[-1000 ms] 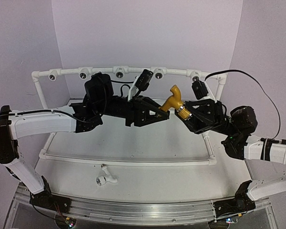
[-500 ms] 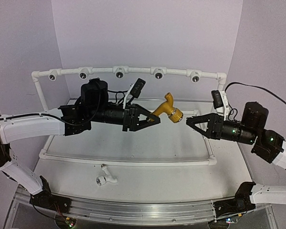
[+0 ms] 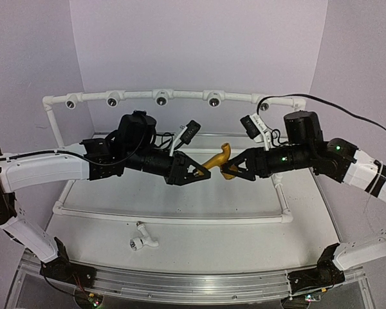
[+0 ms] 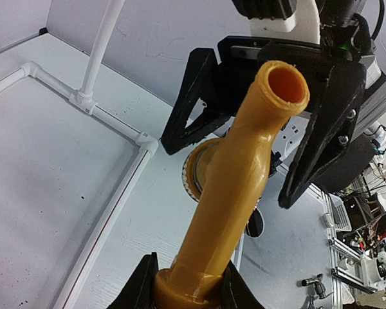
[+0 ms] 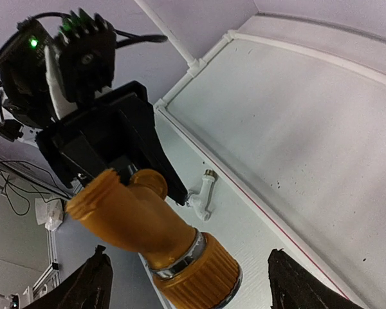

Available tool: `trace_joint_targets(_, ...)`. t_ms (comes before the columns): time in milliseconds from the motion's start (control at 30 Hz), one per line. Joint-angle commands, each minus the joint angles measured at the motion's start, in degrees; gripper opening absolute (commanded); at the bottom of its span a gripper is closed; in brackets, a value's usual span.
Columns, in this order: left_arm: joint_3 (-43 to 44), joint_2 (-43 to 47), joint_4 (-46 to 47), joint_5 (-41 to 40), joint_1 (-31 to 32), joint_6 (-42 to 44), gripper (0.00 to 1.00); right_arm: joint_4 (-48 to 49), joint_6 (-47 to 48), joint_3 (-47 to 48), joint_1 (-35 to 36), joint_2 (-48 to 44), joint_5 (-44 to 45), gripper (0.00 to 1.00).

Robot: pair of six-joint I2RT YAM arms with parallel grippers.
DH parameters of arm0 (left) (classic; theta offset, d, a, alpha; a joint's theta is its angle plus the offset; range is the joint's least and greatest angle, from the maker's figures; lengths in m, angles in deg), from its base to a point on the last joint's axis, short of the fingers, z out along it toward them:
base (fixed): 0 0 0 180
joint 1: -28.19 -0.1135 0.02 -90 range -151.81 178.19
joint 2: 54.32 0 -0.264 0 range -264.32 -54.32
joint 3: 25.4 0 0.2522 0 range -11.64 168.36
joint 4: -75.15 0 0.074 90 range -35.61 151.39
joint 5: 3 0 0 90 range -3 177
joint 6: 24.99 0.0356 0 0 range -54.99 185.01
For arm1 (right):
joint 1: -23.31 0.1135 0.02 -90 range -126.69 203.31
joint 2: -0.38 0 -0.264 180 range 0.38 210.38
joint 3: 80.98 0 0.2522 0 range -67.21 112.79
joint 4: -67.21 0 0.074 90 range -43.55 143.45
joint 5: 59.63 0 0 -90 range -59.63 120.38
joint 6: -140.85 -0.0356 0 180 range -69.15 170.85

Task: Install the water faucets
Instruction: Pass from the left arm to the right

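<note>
Over the counter, in front of the white pipe frame with its row of round dark sockets, the biggest change is in the right arm. A second ago its pincer clamps the ribbed collar of the faucet. Half a second ago it stands off to the right, let go and well apart. Now it has swung back in from a higher, flatter angle.

The right pincer is spread wide. Its two fingers stand either side of the collar end and, in the right wrist view, do not touch it. The left pincer has not loosened. It stays clamped on the far stub of the yellow-orange plastic faucet, which juts from its fingertips toward the right pincer, spout mouth tilted up, held in the air between the two.

This reads as a regrasp. The right arm seems to be seeking a better hold on the collar before taking the faucet to a socket, so no fitting has begun.

The white plastic faucet lies untouched on the counter, well below and to the near side of the left pincer.
</note>
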Motion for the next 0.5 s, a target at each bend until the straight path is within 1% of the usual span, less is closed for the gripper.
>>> trace_joint_targets(0,3.1,-0.4,-0.7,1.1,0.2,1.5,0.0,-0.2,4.1,4.4,1.0,2.5,-4.6,0.72)
trace_joint_targets(67,3.0,-0.6,-0.9,1.9,0.2,1.4,0.0,-0.1,4.8,4.9,1.4,3.9,-5.1,0.63)
trace_joint_targets(100,3.0,-0.8,-1.0,2.0,0.2,1.5,0.0,0.0,5.2,5.3,1.5,4.4,-5.6,0.62)
trace_joint_targets(333,3.5,-1.6,-1.8,3.6,0.2,2.3,0.0,1.9,6.6,5.9,2.6,5.7,-7.1,0.6)
trace_joint_targets(467,4.0,-2.5,-2.0,4.7,0.2,2.3,0.0,2.6,7.0,6.1,2.6,7.0,-10.4,0.54)
